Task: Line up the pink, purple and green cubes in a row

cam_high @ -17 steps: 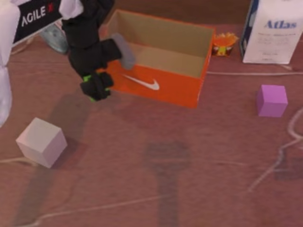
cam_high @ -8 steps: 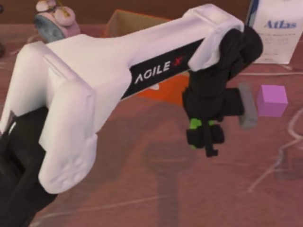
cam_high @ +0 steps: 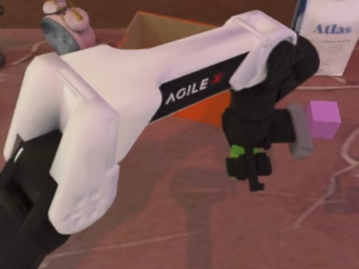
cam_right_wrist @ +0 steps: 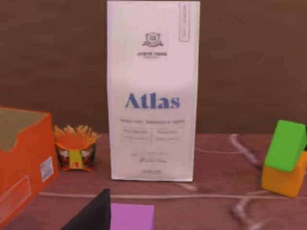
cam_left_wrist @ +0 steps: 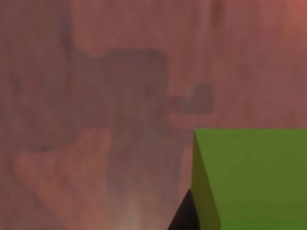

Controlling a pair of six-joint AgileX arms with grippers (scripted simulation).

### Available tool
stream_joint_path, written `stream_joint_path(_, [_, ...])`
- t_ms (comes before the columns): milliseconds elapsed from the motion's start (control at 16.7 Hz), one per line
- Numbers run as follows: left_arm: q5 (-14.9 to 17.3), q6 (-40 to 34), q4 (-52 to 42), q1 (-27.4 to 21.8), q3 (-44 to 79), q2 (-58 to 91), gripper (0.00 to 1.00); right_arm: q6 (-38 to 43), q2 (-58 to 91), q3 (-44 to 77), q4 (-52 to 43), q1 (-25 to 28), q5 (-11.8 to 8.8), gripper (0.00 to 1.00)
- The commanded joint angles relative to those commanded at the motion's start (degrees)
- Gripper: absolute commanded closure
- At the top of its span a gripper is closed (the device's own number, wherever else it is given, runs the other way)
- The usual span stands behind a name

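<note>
The reddish-brown wooden table (cam_high: 168, 224) runs back to a dark wall. Across it reaches my left arm (cam_high: 140, 95), now hiding the orange shoebox (cam_high: 207, 109) it was beside a second ago. The left gripper (cam_high: 247, 165), clamped on the green cube (cam_high: 238, 150), has edged closer to the purple cube (cam_high: 323, 118), so placement looks near. The pink cube is hidden; the right arm is out of sight.

The left arm (cam_high: 140, 95) is a long, glossy white, blocky shell with rounded edges and a black strip bearing "AGILE X" in white letters with a red X. Its lower end and wrist are matt black, with a grey rounded camera block (cam_high: 300, 131) beside the wrist.
</note>
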Motion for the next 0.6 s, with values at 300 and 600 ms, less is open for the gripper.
stream_joint_path(300, [0.01, -0.39, 9.29, -0.10, -6.59, 2.27, 1.00, 0.00, 0.00, 0.00, 0.00, 0.00, 0.00, 0.00])
stream_joint_path(600, [-0.01, -0.39, 12.24, -0.28, -9.04, 3.27, 1.00, 0.00, 0.00, 0.00, 0.00, 0.00, 0.00, 0.00])
